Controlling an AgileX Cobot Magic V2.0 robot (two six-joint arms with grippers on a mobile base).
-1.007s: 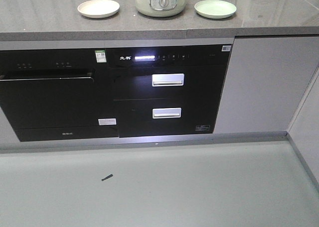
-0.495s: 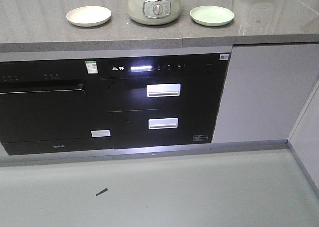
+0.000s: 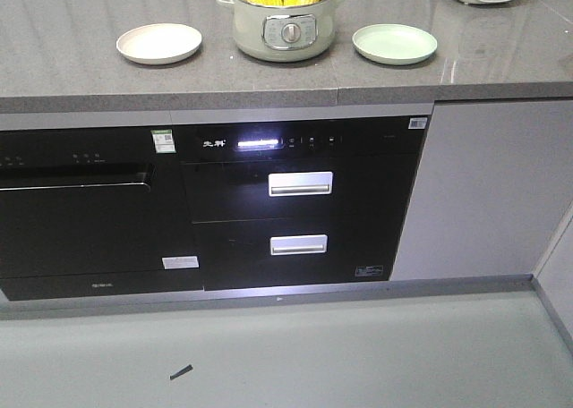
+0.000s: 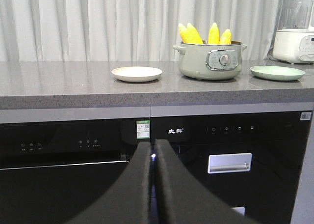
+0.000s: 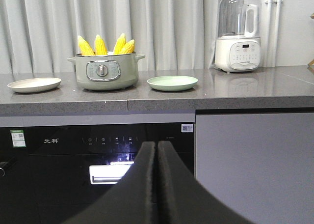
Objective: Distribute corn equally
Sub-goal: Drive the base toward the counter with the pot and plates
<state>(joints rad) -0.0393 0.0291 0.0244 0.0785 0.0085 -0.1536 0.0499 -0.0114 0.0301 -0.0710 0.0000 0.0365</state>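
Grey kitchen floor (image 3: 358, 354) is closest to the robot, with just a little black scrap (image 3: 181, 371) lying on it. Both arms hang low in front of the cabinets. The left gripper (image 4: 153, 145) has its jaws pressed flat together with nothing between them, and the right gripper (image 5: 157, 144) is the same, closed tight and empty.

Behind them is a black built-in appliance front (image 3: 300, 207) with a lit display and two silver drawer handles. Up top, the grey stone countertop (image 3: 54, 59) carries a cream plate (image 3: 158, 43) on the left, a sage green pot (image 3: 285, 32) with a dial in the middle, and a pale green plate (image 3: 394, 43) on the right. Both plates stand apart from the pot, and neither has anything on it yet.

The corn (image 4: 214, 33) is all in the pot, standing on end with the pointed tips poking up over the rim. I count four cobs, so my guess is two per plate. Further right at the back sits a white blender (image 5: 238, 35), with white curtains behind everything.

Handling-wise, the cobs should be stiff and fairly hefty, but they're round and tapered, and maybe slick if they're wet. I'd open wide and pinch across the thicker part just below the tip rather than the point itself. Grip firm enough that it doesn't slide but not so hard it crushes kernels, then lift straight up.
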